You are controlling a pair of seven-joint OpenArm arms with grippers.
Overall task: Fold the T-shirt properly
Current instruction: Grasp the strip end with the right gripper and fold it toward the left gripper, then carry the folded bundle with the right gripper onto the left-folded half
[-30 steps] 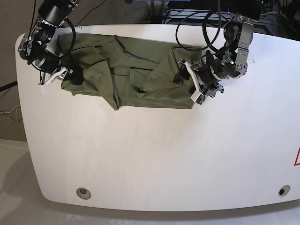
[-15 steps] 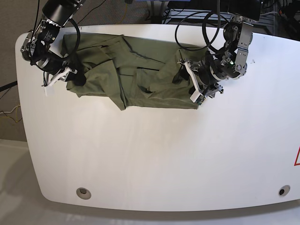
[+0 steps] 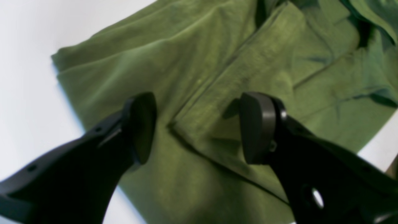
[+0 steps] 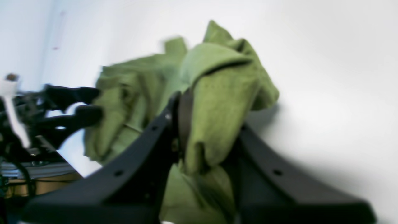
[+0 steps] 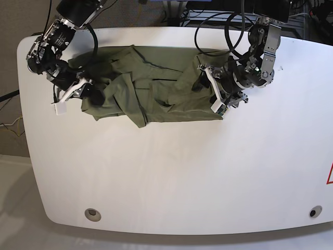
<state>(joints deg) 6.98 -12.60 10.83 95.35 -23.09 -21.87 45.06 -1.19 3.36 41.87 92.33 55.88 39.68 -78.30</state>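
the rumpled olive-green cotton t-shirt (image 5: 151, 88) lies on the white desk (image 5: 171, 177). right gripper (image 4: 205, 130) jaws pinch a bunched edge; left gripper (image 3: 197, 127) jaws gape above cloth. next: likely carry the fold across.

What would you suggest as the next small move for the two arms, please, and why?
Probably close the left gripper on the hem under it. Its jaws stand open over the T-shirt, holding nothing, while the right gripper is shut on a bunched fold at the other end. With both ends held, the crumpled shirt could be pulled flat on the table.
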